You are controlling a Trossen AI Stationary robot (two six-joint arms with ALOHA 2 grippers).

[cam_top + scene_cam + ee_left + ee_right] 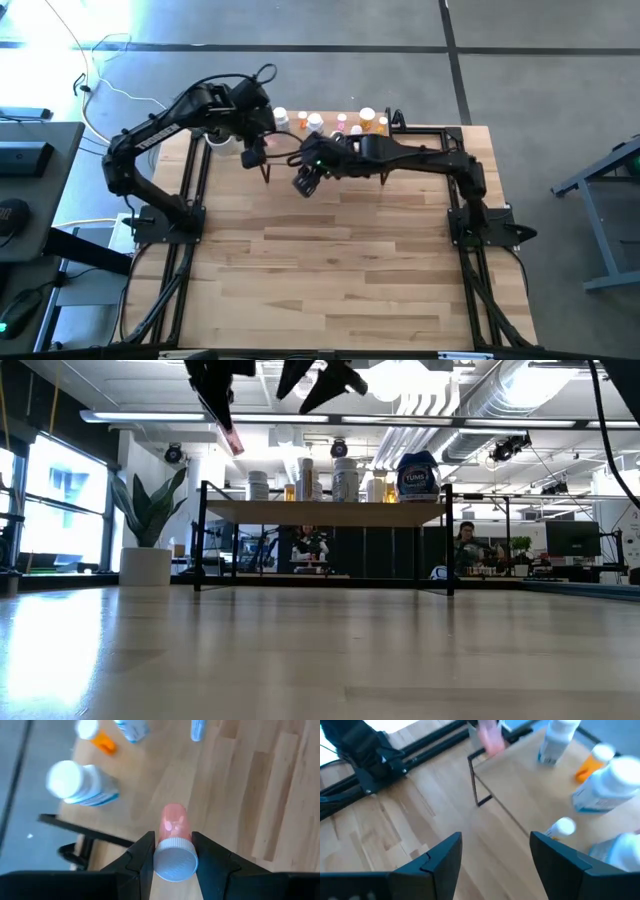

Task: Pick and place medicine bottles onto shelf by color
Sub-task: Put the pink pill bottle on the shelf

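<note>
Pink bottle (173, 822) with grey cap (175, 861): clamped between the two fingers (142, 857) of the left gripper (174, 851), cap end nearest the wrist, pink body pointing away from the fingers. Held in the air above the shelf (165, 780), clear of its board; in the low view, seen as a pink tip (233, 440) hanging above the shelf's left end (230, 510).

Beyond the fingertips, on the shelf board: white bottle with blue label (82, 782), standing upright near the shelf's edge; orange vial with white cap (97, 736) further out; two more white bottles at the far side, only partly visible.

Right gripper (495, 852): fingers (440, 860) spread apart, nothing between them. Positioned above the desk (395, 840) just off the shelf's corner leg (477, 785). Past the fingertips, on the shelf: orange vial (592, 765), several white bottles (555, 740).

High view: both grippers close together at the shelf's front-left area, left gripper (250, 155) beside right gripper (307, 180).

Low view: row of bottles standing on the shelf, including a large blue-labelled container (418, 478) at its right end.
</note>
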